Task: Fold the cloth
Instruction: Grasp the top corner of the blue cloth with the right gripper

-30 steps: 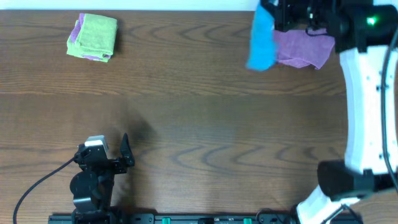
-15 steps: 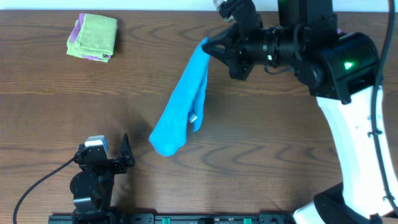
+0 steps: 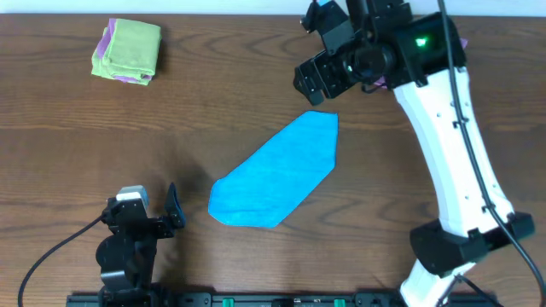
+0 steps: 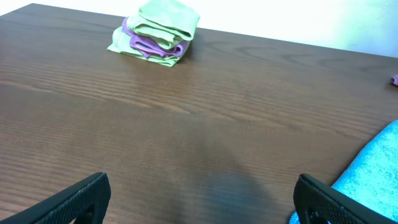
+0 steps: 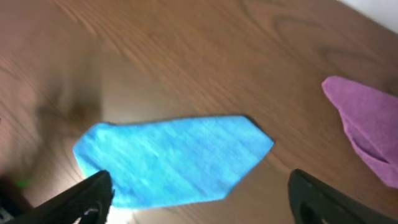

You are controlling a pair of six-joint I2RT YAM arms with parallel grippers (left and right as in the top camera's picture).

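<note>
Blue cloth (image 3: 275, 173) skewed at bench (image 3: 256, 102) centre; right hand (image 3: 317, 78), one o'clock, wide, empty; left hand (image 3: 173, 207) wide. Risk: tapered shape gives crooked fold.

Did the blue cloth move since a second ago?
Yes. The cloth went from the far edge down and left, toward the middle of the table, nearer the green pile, and lies flat.

Bare tabletop (image 3: 256, 111) open left of cloth (image 3: 277, 183); folded pile (image 3: 126, 51) in far-left corner; right arm (image 3: 444, 136) hangs near cloth's far tip.
</note>
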